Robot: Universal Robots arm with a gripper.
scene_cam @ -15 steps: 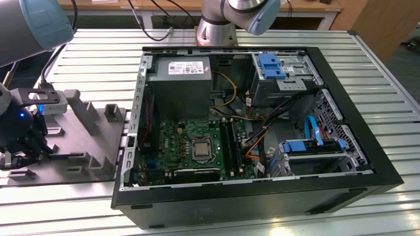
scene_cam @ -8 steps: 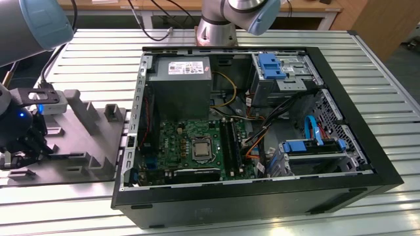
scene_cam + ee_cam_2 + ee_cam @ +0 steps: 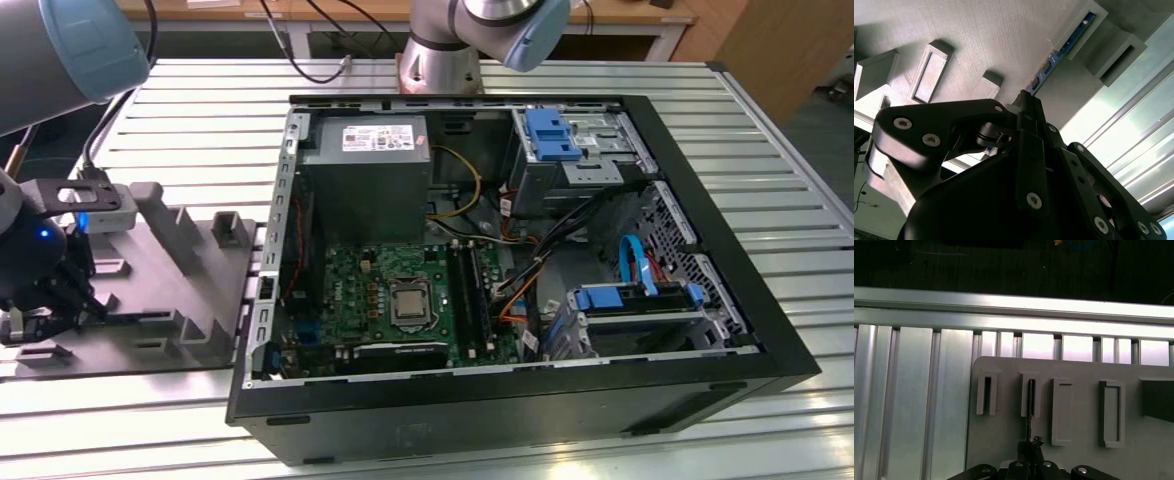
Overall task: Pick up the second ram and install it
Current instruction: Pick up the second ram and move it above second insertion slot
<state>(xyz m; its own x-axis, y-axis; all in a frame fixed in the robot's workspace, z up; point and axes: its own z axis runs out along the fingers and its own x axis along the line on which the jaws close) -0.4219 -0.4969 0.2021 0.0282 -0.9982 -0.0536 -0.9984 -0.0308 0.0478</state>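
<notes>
1. The ram (image 3: 1064,47) stands on its thin edge in a narrow slot of the grey holder (image 3: 979,40). In the first wrist view it shows edge-on as a dark line (image 3: 1030,405) running from that slot toward the fingertips.
2. The hand (image 3: 1026,102) is narrow, its fingers pinched on the ram's near end. The stick's far end sits in the slot, which is the second in the row of raised slots in the first wrist view (image 3: 1031,446).
3. The holder (image 3: 1079,370) lies flat on the ribbed metal surface (image 3: 914,390), and its other slots look bare.
4. In the exterior view the hand (image 3: 47,310) hangs over the holder (image 3: 174,250) at the view's left edge, beside the open case (image 3: 534,400).
5. The case lies on its side on the surface (image 3: 200,110), just to the exterior view's right of the holder.
6. Inside it, the green motherboard (image 3: 360,290) lies flat, with long black slots (image 3: 467,285) along its right side.
7. The grey power supply (image 3: 367,170) sits beyond the motherboard, against the case's far wall.
8. The arm's base (image 3: 441,60) stands on the surface behind the case.
</notes>
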